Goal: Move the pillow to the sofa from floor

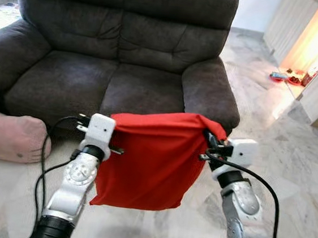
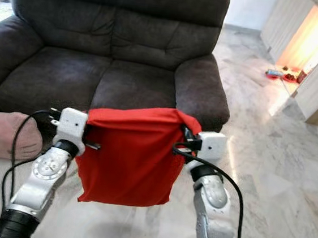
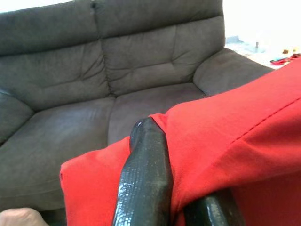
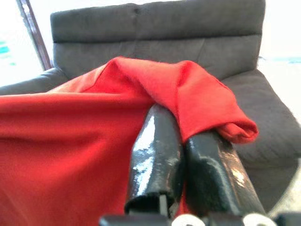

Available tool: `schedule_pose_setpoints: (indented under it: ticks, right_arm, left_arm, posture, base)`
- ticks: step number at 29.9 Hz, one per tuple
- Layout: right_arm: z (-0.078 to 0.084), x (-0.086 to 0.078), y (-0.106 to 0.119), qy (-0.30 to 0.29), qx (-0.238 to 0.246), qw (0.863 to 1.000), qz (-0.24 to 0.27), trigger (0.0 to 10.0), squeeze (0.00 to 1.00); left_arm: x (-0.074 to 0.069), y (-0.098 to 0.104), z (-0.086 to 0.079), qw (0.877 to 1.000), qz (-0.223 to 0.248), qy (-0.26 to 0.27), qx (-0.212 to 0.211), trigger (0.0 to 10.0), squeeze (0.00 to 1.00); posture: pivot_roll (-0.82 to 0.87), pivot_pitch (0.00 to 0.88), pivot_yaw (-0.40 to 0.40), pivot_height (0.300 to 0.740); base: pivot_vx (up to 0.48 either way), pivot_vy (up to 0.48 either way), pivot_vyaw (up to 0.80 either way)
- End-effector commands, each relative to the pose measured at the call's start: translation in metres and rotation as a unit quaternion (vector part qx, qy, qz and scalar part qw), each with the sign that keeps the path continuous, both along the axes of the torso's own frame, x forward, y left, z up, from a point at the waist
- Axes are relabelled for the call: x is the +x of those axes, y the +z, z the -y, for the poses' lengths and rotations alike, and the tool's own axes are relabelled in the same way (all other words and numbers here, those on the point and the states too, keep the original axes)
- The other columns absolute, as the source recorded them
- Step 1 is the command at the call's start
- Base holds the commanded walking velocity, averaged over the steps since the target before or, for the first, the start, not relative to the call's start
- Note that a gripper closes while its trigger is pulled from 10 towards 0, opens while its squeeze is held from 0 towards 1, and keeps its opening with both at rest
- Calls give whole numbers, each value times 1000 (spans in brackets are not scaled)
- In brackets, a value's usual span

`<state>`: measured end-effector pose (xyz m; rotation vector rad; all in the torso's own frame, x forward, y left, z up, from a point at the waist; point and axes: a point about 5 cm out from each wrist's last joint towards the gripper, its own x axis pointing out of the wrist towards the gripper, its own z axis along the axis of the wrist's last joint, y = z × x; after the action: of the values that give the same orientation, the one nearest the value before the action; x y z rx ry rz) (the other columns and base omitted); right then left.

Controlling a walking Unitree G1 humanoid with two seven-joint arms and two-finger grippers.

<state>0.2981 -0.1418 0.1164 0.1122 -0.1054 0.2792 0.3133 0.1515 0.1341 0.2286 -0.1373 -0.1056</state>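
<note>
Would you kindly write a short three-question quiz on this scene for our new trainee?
1. True or false: the red pillow lies on the floor.
2. Which grippers hold it? A) left alone B) right alone C) both
3. Fill in: directly ahead stands a dark ____.

Key
1. False: it hangs in the air before the sofa.
2. C: the left gripper and the right gripper each pinch an upper corner.
3. sofa

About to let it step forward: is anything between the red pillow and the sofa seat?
Nothing visible: the pillow hangs between both end effectors directly before the sofa, whose seat cushions look bare.
</note>
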Motion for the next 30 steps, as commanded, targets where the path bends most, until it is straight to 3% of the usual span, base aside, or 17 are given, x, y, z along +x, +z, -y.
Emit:
schedule_pose_setpoints:
  ticks: [1,10,19,24,30]
  right_arm:
    - [12,1,10,-19,5,1000,22,10000,0]
    - [11,2,11,-18,7,1000,24,10000,0]
    - [8,2,22,-8,21,999,48,10000,0]
    - [5,2,23,-2,14,998,54,10000,0]
    - [5,2,25,2,17,998,57,10000,0]
  left_arm:
    - [3,25,10,998,60,-14,-11,10000,0]
    - [1,29,15,997,72,-28,-27,10000,0]
    - [-4,41,2,993,111,6,-31,10000,0]
    - [-5,41,3,993,111,4,-31,10000,0]
    - [-4,42,5,993,114,2,-30,10000,0]
  posture:
    - [1,22,-62,740]
    - [0,25,-62,740]
    - [2,21,-60,740]
    - [1,13,-58,740]
    - [-2,5,-56,740]
  base:
    - [0,0,0]
    - [0,0,0]
    - [0,0,0]
    - [0,0,0]
    - [0,0,741]
